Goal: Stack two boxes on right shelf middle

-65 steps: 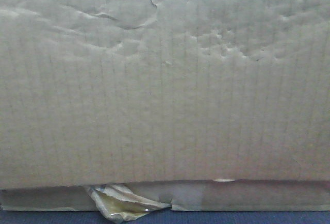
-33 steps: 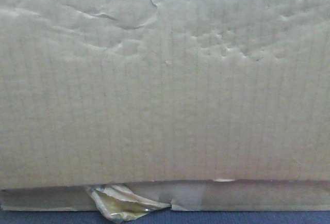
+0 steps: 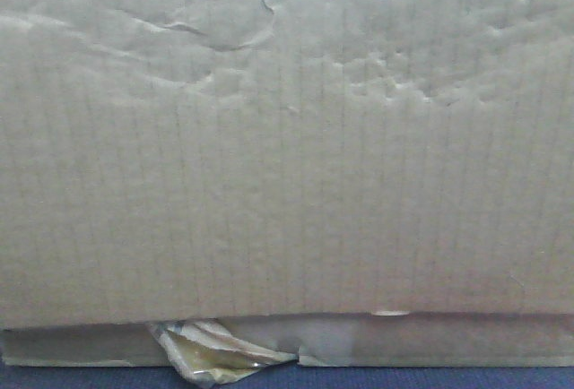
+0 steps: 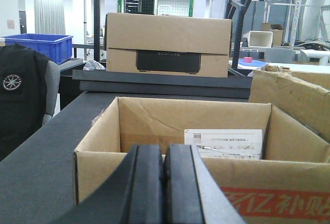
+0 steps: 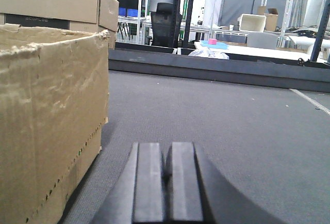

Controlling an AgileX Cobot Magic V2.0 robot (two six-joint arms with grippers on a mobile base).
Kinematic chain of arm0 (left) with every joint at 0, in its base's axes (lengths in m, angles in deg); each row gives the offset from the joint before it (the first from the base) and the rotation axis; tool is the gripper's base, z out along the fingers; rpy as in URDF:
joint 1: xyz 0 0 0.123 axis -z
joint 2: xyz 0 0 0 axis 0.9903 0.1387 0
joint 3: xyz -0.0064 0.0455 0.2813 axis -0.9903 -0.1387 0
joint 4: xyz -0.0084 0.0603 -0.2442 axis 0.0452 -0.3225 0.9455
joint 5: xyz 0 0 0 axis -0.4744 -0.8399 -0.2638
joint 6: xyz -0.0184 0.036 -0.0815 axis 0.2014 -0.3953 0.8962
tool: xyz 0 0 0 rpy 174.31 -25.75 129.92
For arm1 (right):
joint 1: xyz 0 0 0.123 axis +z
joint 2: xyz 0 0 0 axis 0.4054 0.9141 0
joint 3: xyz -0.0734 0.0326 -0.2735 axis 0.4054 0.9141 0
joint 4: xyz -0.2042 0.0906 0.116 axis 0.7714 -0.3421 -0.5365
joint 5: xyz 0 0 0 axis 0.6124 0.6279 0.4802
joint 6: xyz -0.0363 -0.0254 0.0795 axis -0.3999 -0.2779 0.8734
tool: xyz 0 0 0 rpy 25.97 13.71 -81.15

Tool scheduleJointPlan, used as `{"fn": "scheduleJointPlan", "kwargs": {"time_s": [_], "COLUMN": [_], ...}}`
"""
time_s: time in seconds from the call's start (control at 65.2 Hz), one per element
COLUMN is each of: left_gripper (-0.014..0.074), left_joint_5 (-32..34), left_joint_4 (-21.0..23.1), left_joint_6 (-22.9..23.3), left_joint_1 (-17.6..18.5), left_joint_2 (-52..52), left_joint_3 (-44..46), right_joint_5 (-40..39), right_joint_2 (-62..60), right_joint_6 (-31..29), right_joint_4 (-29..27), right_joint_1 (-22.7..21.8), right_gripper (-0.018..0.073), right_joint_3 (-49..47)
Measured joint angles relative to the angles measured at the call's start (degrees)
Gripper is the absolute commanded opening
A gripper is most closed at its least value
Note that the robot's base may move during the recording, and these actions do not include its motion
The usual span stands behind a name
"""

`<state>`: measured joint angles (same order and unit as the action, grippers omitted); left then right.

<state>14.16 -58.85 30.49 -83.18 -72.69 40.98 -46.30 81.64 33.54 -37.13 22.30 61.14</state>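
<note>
both pincers shut, holding nothing. left pincer faces the open box on the grey table, right pincer just beside the creased box. cardboard looks light, soft; i'd press opposite side walls low, near corners

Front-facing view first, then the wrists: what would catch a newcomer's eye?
A creased brown corrugated cardboard box fills the front view, with torn yellowish tape curling out under its lower edge. In the left wrist view, the shut left gripper points at an open brown cardboard box holding a white printed label.
</note>
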Motion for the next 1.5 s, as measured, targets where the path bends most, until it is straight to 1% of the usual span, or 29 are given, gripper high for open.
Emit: {"fn": "scheduleJointPlan", "kwargs": {"time_s": [0.153, 0.199, 0.245, 0.368, 0.398, 0.46, 0.567, 0.674, 0.828, 0.981, 1.073, 1.134, 1.257, 1.287, 1.349, 1.425, 1.502], "left_gripper": [-0.0102, -0.0102, -0.0102, -0.0102, -0.0102, -0.0102, -0.0102, -0.0102, -0.0102, -0.0102, -0.0102, -0.0102, -0.0102, -0.0102, -0.0102, -0.0102, -0.0102], "left_joint_5": [0.14, -1.07, -3.88, -15.27, -17.09, -23.16, -33.73, -41.29, -43.36, -43.51, -44.05, -45.66, -51.94, -54.03, -56.81, -58.45, -59.36], "left_joint_4": [0.00, 0.00, -0.75, -2.93, -3.02, -2.87, -2.31, -1.71, -1.47, -0.57, -0.36, -0.37, -0.35, -0.10, 1.26, 3.73, 5.18], "left_joint_6": [0.00, 0.00, 0.00, 0.00, 0.00, 0.00, 0.00, 0.00, 0.00, 0.00, 2.49, 4.48, 5.47, 5.21, 2.43, -2.10, -5.62], "left_joint_1": [0.00, 0.00, 0.00, 0.00, 0.00, 0.00, 0.00, 0.00, 0.00, 0.00, -0.13, -0.13, -0.13, -0.13, -0.13, -0.13, -0.26], "left_joint_2": [0.00, 0.00, 0.00, -0.04, 0.10, 1.34, 6.77, 14.83, 23.87, 28.54, 31.30, 34.19, 41.98, 44.01, 48.75, 54.16, 58.21], "left_joint_3": [0.00, 0.62, 2.52, 11.70, 13.49, 19.10, 28.10, 34.71, 40.22, 42.51, 45.15, 47.60, 54.06, 55.94, 58.92, 62.10, 64.72], "right_joint_5": [0.00, 0.00, 0.00, 0.00, 0.00, 0.00, 0.00, 0.00, 0.00, 0.00, 0.00, 0.00, 0.00, 0.00, 0.00, 0.00, 0.00], "right_joint_2": [0.00, 0.00, 0.00, 0.00, 0.00, 0.00, 0.00, 0.00, 0.00, 0.00, 0.00, 0.00, 0.00, 0.00, 0.00, 0.00, 0.00], "right_joint_6": [0.00, 0.00, 0.00, 0.00, 0.00, 0.00, 0.00, 0.00, 0.00, 0.00, 0.00, 0.00, 0.00, 0.00, 0.00, 0.00, 0.00], "right_joint_4": [0.00, 0.00, 0.00, 0.00, 0.00, 0.00, 0.00, 0.00, 0.00, 0.00, 0.00, 0.00, 0.00, 0.00, 0.00, 0.00, 0.00], "right_joint_1": [0.00, 0.00, 0.00, 0.00, 0.00, 0.00, 0.00, 0.00, 0.00, 0.00, 0.00, 0.00, 0.00, 0.00, 0.00, 0.00, 0.00], "right_gripper": [-0.0162, -0.0162, -0.0162, -0.0162, -0.0162, -0.0162, -0.0162, -0.0162, -0.0162, -0.0162, -0.0162, -0.0162, -0.0162, -0.0162, -0.0162, -0.0162, -0.0162], "right_joint_3": [0.00, 0.00, 0.00, 0.00, 0.00, 0.00, 0.00, 0.00, 0.00, 0.00, 0.00, 0.00, 0.00, 0.00, 0.00, 0.00, 0.00]}}
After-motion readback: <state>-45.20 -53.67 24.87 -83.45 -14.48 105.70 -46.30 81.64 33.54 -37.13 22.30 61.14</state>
